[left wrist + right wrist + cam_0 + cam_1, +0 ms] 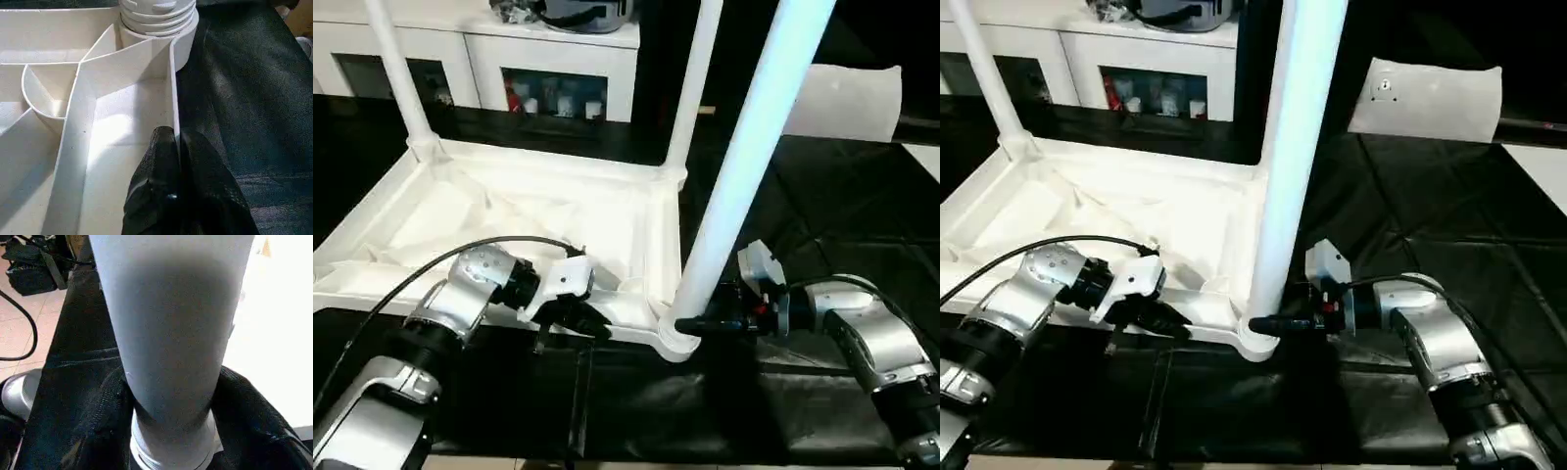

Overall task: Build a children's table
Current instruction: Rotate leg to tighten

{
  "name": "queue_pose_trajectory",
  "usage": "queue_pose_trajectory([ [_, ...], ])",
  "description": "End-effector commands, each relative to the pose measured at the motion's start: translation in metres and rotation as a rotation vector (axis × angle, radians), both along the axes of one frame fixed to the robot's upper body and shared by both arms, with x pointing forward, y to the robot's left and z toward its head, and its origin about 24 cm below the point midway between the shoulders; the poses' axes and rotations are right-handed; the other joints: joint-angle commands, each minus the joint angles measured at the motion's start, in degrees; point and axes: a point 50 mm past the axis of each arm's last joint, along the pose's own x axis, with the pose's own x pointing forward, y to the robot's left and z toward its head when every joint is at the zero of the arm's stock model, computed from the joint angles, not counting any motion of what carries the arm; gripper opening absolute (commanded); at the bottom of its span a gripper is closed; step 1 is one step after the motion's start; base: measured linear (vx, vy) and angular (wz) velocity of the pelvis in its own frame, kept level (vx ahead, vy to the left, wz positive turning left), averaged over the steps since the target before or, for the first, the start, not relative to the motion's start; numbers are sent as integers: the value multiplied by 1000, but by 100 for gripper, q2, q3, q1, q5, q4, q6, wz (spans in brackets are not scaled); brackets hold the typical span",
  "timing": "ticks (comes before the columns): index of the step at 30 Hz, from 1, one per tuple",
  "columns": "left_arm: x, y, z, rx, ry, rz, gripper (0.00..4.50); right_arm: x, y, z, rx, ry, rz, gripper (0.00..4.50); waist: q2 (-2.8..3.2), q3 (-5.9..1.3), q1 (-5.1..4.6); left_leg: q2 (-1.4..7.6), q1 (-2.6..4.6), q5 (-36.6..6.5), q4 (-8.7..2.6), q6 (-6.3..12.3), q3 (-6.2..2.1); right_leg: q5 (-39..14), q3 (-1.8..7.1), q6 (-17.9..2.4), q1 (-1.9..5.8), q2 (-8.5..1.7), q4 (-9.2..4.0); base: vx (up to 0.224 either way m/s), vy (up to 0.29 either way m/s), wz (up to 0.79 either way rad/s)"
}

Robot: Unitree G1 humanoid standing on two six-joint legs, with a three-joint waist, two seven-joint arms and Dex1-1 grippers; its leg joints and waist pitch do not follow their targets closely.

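Three legs stand in the upturned children's table [558, 211] with one socket empty, the left end effector [173, 161] pinching its near rim and the right end effector [1268, 324] clasping the near-right leg [744, 166].

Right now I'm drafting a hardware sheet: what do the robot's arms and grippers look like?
Both forearms are rounded silver shells with black joint sections and white wrist housings. The left gripper and right gripper have two black fingers each. A black cable arcs over the left arm.
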Motion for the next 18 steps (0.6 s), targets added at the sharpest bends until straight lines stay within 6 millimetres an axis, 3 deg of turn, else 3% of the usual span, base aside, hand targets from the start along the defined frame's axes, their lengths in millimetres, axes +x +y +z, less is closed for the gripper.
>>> queue_pose_trajectory([
  [1, -1, -4, -3, 33, 11, -50, 0, 0, 4, -2, -16, 5, 37, 195, -5, -343, 13, 490, 126, -884, -387, 249, -174, -422, 287, -1468, 158, -613, -419, 0, 0, 0],
  [2, -1, -4, -3, 31, 13, -44, 0, 0, 5, -3, -12, 9, 40, 195, 13, -345, 18, 490, 124, -889, -388, 242, -177, -411, 286, -1473, 160, -616, -414, 0, 0, 0],
  [4, -1, -4, -3, 28, 14, -39, 0, -1, 6, -3, -11, 11, 42, 193, -9, -334, 23, 488, 130, -985, -393, 203, -169, -546, 289, -1459, 157, -617, -434, 0, 0, 0],
  [7, 5, -6, -3, -1, -2, 75, 0, -6, 17, -8, 48, 49, -14, 193, 67, -324, 24, 511, 147, -1138, -430, 95, -183, -667, 294, -1446, 146, -609, -454, 0, 0, 0],
  [8, 7, -7, -3, -7, -14, 102, 0, -7, 19, -9, 59, 53, -31, 193, 53, -320, 18, 514, 150, -1188, -435, 70, -191, -692, 294, -1446, 141, -609, -451, 0, 0, 0],
  [9, 8, -8, -3, -12, -21, 124, 0, -8, 22, -10, 65, 55, -47, 193, 98, -316, 24, 501, 161, -1295, -437, 25, -198, -831, 301, -1433, 139, -630, -464, 0, 0, 0],
  [11, 13, -14, -3, -42, -32, 229, 0, -10, 31, -16, 74, 53, -139, 193, 79, -288, 6, 494, 174, -1479, -459, -62, -197, -1142, 320, -1356, 122, -626, -509, 0, 0, 0],
  [13, 14, -18, -2, -67, -34, 254, 0, -11, 34, -19, 69, 54, -173, 193, 79, -255, -16, 482, 190, -1777, -479, -184, -233, -1872, 320, -1196, 99, -658, -584, 0, 0, 0],
  [14, 16, -35, 0, -134, -21, 333, 0, -14, 46, -28, 65, 69, -278, 193, 96, -211, -25, 497, 186, -1895, -516, -236, -254, -2152, 323, -1090, 70, -656, -614, 0, 0, 0],
  [17, 16, -51, 0, -178, -11, 398, 0, -16, 57, -34, 70, 93, -383, 193, 72, -197, -97, 500, 190, -2107, -564, -357, -283, -2328, 316, -982, 37, -634, -617, 0, 0, 0],
  [18, 15, -66, -1, -193, -6, 440, 0, -15, 68, -38, 67, 106, -452, 193, 76, -169, -144, 485, 200, -2254, -568, -383, -292, -2529, 314, -916, 14, -639, -646, 0, 0, 0],
])
